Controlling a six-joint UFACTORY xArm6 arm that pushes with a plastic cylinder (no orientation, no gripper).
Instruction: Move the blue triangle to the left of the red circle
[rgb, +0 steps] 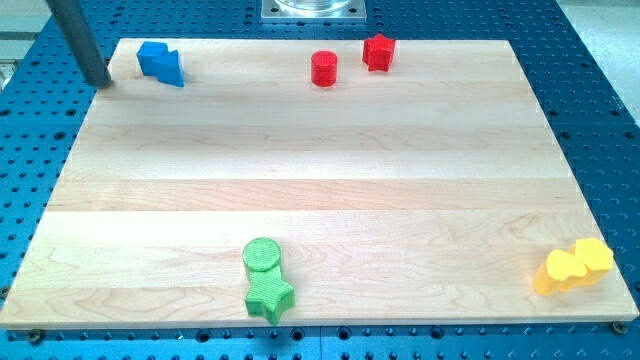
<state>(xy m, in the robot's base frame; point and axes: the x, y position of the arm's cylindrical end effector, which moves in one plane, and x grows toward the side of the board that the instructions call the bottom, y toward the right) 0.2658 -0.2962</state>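
Note:
Two blue blocks touch at the board's top left: a blue cube-like block (151, 57) and, on its right, the blue triangle (171, 70). The red circle (324, 69) stands near the top middle, well to the right of the triangle. My tip (100, 82) is at the board's top-left edge, a short way left of the blue blocks and not touching them.
A red star (379, 51) sits just right of the red circle. A green circle (263, 254) and a green star (269, 295) touch at the bottom middle. Two yellow blocks (574, 267) sit at the bottom right. The wooden board (320, 190) lies on a blue perforated table.

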